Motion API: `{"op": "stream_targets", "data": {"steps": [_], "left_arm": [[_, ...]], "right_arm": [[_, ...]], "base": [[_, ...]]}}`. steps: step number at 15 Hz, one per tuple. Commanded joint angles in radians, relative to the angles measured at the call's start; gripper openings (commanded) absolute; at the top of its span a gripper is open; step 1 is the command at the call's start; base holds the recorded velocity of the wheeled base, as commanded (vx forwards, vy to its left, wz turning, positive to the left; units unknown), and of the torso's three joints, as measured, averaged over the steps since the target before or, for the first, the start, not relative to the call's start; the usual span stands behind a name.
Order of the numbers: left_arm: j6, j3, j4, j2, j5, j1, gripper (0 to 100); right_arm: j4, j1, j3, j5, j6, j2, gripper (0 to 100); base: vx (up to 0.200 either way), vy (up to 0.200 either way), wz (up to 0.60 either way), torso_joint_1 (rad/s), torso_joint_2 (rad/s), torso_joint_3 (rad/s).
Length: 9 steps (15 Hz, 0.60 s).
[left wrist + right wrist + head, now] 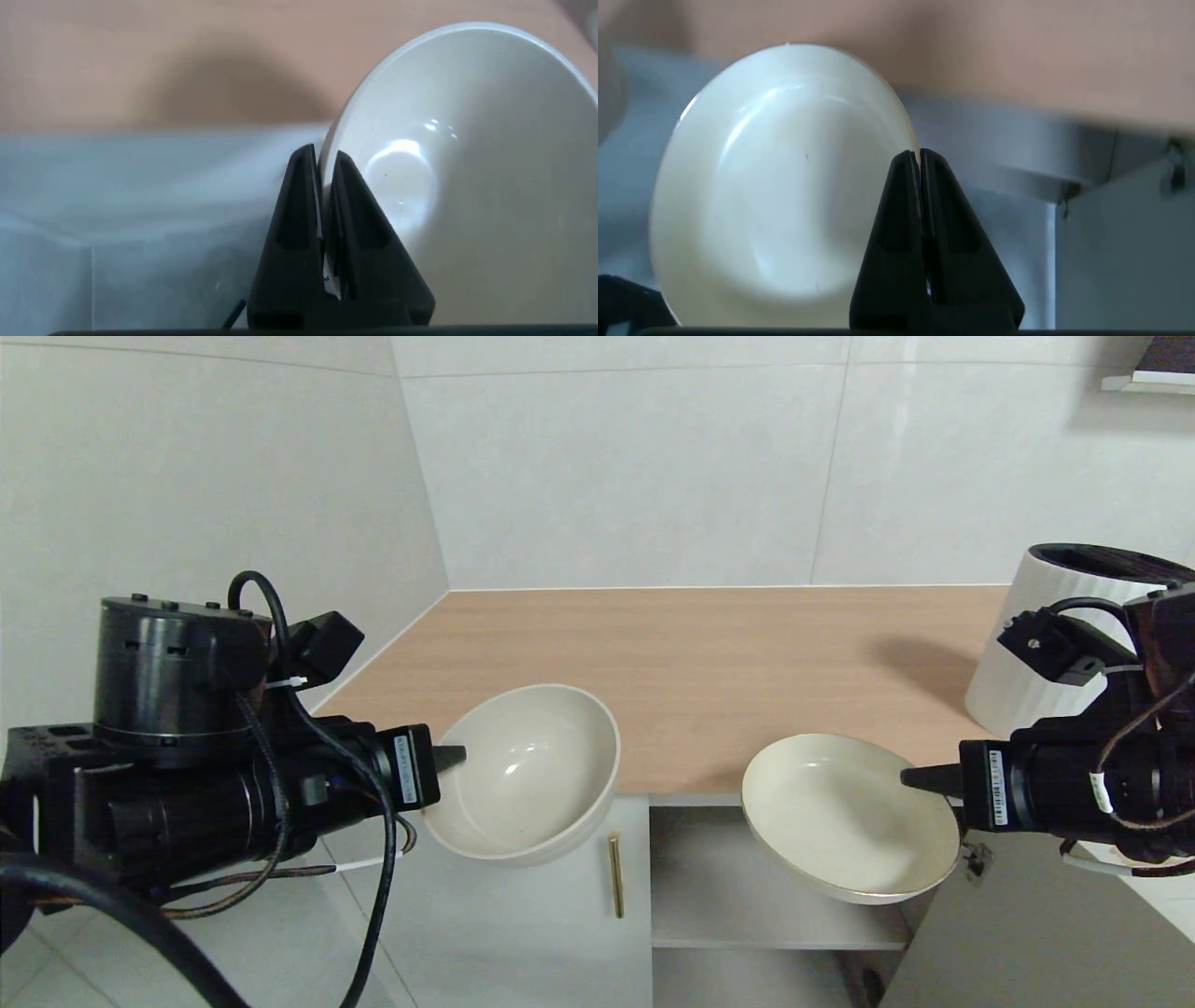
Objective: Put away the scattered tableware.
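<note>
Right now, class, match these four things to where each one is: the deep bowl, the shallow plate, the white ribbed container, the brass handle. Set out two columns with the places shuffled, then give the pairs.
Things
1. deep bowl
2. shallow plate
3. white ribbed container
4. brass handle

Places
A. standing on the wooden counter
B. held by its rim in the right pincer
C. on the closed cabinet door
D. held by its rim in the left pincer

Pairs: 1-D, 2-B, 3-A, 4-C

The right arm (1083,784) hides part of the white ribbed container (1004,698).
</note>
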Motion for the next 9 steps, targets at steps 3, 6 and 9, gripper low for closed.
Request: {"op": "stream_targets", "data": {"steps": [3, 6, 9], "left_arm": [[-0.001, 0.000, 0.000, 0.006, 0.000, 0.000, 0], [-0.001, 0.000, 0.000, 0.008, 0.000, 0.000, 0], [0.001, 0.000, 0.002, 0.009, -0.001, 0.000, 0]], "right_arm": [[-0.003, -0.002, 0.000, -0.003, 0.002, 0.008, 0], [-0.037, -0.008, 0.023, -0.003, 0.003, 0.005, 0], [-0.103, -0.011, 0.065, -0.004, -0.006, 0.008, 0]], "base": [[-0.067, 0.000, 0.00, -0.001, 0.00, 0.002], [0.000, 0.000, 0.00, 0.000, 0.00, 0.000], [0.000, 0.000, 0.00, 0.000, 0.00, 0.000]]}}
